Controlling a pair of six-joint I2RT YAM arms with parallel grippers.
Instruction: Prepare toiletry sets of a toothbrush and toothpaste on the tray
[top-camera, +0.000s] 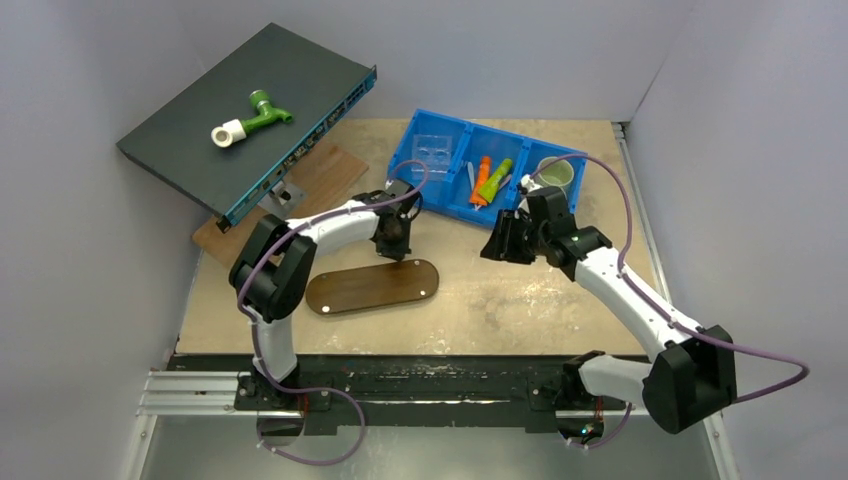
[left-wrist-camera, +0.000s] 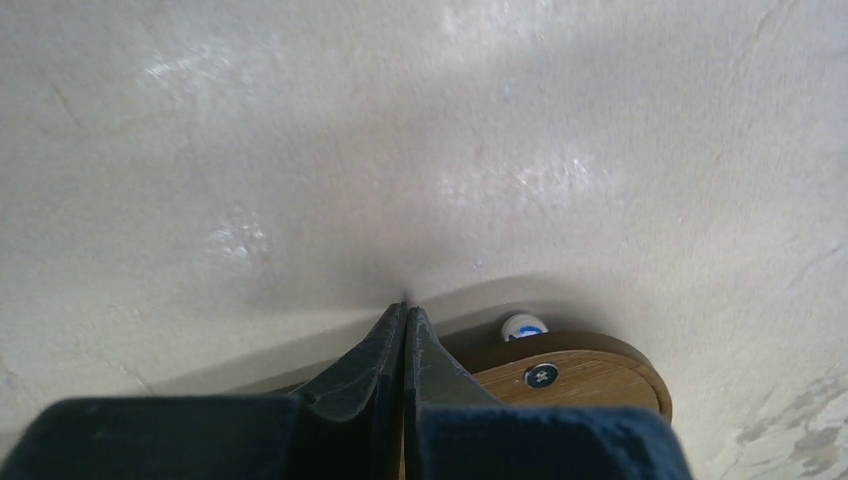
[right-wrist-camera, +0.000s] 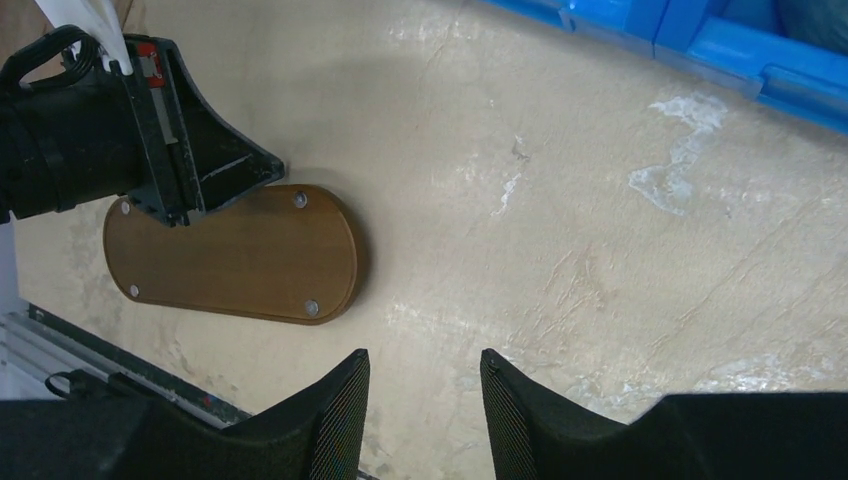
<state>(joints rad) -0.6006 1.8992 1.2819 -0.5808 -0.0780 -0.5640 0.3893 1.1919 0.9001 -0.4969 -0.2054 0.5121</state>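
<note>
The dark oval tray lies on the desk, close to the arms. The left tool hangs at the tray's far edge, its jaws pressed together with nothing between them. The right tool hovers over the desk between the tray and the blue bin, jaws apart, gripping nothing. The orange tube and lime-green tube lie side by side in the bin's middle compartment.

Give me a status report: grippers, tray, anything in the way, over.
Left gripper shut, empty, at far edge of tray. Right gripper open, empty, over table. Tray bare; orange tube and green tube in blue bin. Nothing between them.
</note>
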